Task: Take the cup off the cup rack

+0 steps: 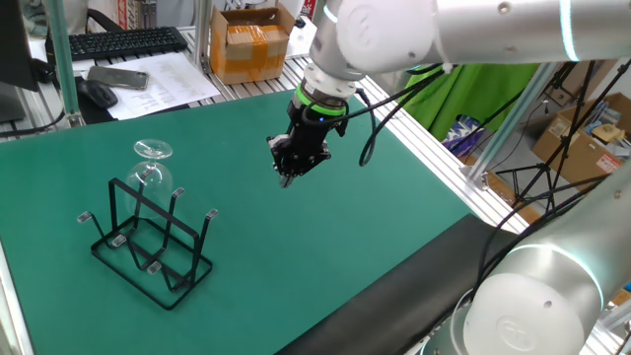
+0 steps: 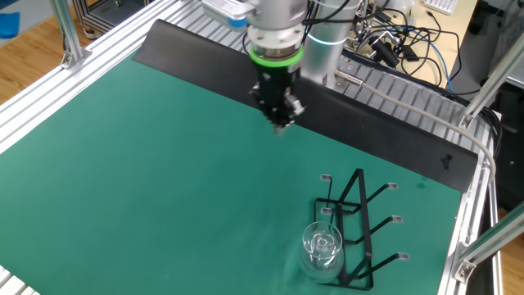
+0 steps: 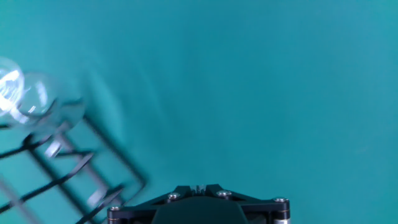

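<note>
The cup (image 1: 151, 170) is a clear stemmed glass hanging upside down on a prong of the black wire cup rack (image 1: 166, 258), foot up. It also shows in the other fixed view (image 2: 322, 247) at the near end of the rack (image 2: 360, 215). In the hand view the cup (image 3: 28, 98) and rack (image 3: 68, 163) are blurred at the left edge. My gripper (image 1: 287, 178) hovers above the green mat to the right of the rack, well apart from it, pointing down. Its fingers are together and hold nothing. It shows in the other fixed view (image 2: 281, 124) and hand view (image 3: 198, 186).
The green mat (image 1: 325, 237) covers the table. A black strip (image 2: 385, 123) and aluminium frame rails run along one edge. A cardboard box (image 1: 248, 41), keyboard (image 1: 123, 41) and papers lie beyond the mat's far edge.
</note>
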`<state>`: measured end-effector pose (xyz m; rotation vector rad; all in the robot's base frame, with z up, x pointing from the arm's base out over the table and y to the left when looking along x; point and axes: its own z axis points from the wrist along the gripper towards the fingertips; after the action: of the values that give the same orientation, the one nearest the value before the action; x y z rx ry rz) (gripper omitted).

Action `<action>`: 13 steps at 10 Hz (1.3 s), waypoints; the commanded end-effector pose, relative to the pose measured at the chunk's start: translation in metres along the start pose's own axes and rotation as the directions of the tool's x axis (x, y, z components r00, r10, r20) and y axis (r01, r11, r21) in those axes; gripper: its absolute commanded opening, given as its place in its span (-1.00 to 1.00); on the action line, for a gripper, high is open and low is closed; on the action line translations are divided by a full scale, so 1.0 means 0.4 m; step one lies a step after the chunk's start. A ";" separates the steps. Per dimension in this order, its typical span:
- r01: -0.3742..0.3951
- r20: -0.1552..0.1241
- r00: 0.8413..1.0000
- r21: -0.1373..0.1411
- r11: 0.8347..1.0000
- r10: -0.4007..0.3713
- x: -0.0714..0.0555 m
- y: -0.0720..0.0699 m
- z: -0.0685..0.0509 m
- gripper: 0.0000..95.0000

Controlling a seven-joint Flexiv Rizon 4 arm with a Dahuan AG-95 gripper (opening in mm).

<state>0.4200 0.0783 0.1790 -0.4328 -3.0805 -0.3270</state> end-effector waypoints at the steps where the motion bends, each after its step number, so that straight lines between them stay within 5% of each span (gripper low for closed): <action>1: -0.214 0.026 0.977 0.064 0.975 0.213 0.038 0.030 0.004 -1.00; 4: -0.236 0.001 0.972 -0.004 0.972 0.236 0.082 0.063 -0.005 -1.00; 9: -0.295 -0.007 0.956 -0.010 0.956 0.295 0.065 0.084 0.047 -1.00; 13: -0.308 -0.014 0.951 -0.011 0.951 0.308 0.017 0.111 0.048 -1.00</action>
<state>0.4276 0.1267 0.1700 -0.8941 -2.9315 -0.3394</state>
